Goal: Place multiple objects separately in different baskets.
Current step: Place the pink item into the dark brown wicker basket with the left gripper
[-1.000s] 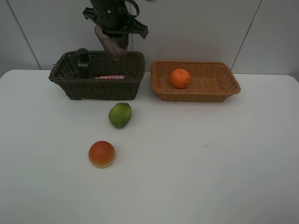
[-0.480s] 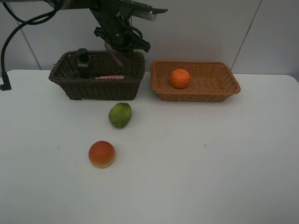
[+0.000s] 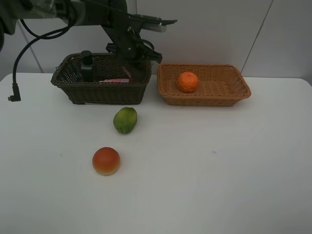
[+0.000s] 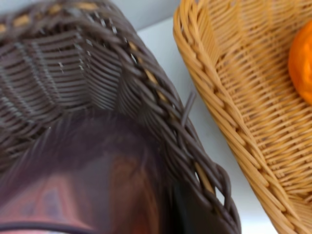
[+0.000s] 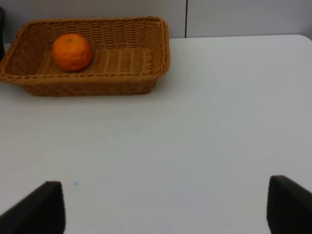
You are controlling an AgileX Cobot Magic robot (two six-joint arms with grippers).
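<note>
My left gripper (image 3: 132,59) reaches down into the right end of the dark brown basket (image 3: 97,92), shut on the translucent purple cup (image 4: 87,170). The cup fills the left wrist view just inside the basket's rim (image 4: 161,97). A dark green pump bottle (image 3: 87,66) and a small pink bottle (image 3: 114,81) lie in that basket. The orange (image 3: 187,81) sits in the tan basket (image 3: 204,100). On the table are a green fruit (image 3: 125,120) and a red-orange peach-like fruit (image 3: 106,161). My right gripper (image 5: 168,207) is open, well above bare table, empty.
The two baskets stand side by side at the back of the white table (image 3: 219,170), with a narrow gap between them. A black cable (image 3: 19,58) hangs from the left arm at the far left.
My left gripper has come down with the purple cup, from above the dark basket's back rim into its right end. The fruits and my right gripper have stayed still.
</note>
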